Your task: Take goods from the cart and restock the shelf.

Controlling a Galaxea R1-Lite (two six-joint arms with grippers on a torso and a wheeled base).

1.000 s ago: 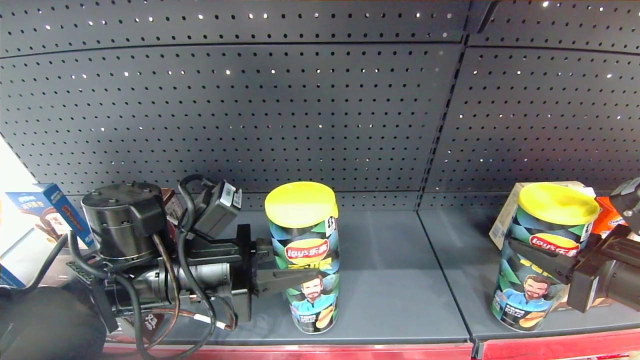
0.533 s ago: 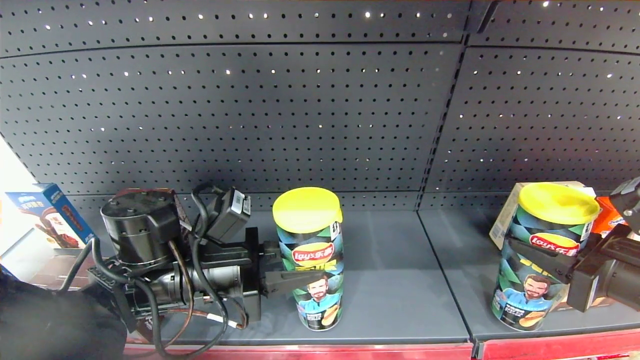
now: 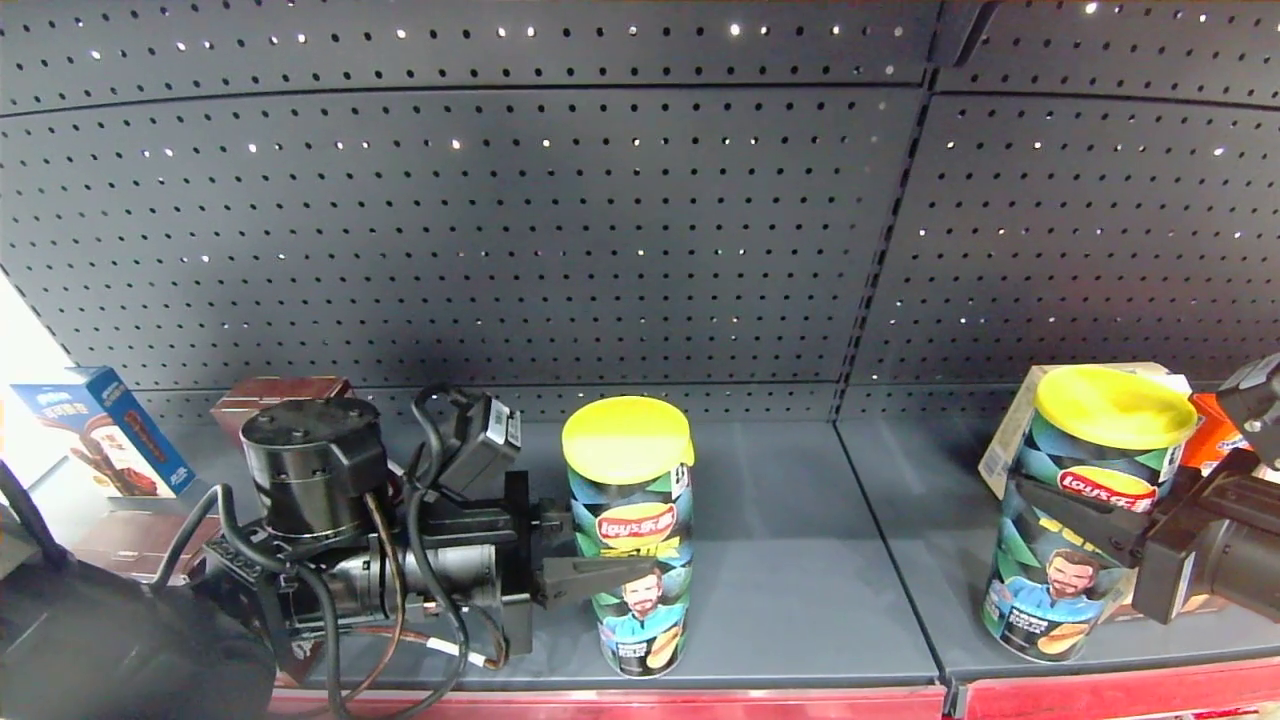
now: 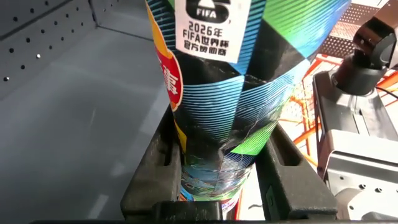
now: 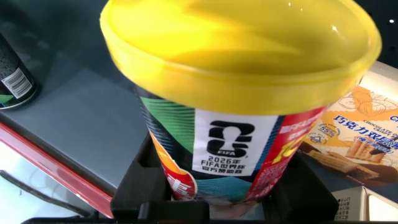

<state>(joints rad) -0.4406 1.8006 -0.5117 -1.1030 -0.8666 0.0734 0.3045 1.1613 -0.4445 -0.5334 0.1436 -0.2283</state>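
**A:** Checking the left end effector (image 3: 615, 552) first: what has it got?

**B:** It pinches the left can (image 3: 632, 455) about mid-height, one finger on each side. The can stands upright near the front edge of the shelf (image 3: 790, 560), long axis vertical. Whether its base touches the shelf I cannot tell.

**A:** And the other arm?

**B:** The right end effector (image 3: 1060, 490) clamps the right can (image 3: 1115, 408) the same way in the next bay, just in front of some boxes (image 3: 1003, 445). That can leans a little.

**A:** What does the next move turn on?

**B:** I judge the left can is nearer to being placed. Its end effector holds it from the robot's left, so release means spreading the fingers and backing out leftward, level, without tipping the tall can.
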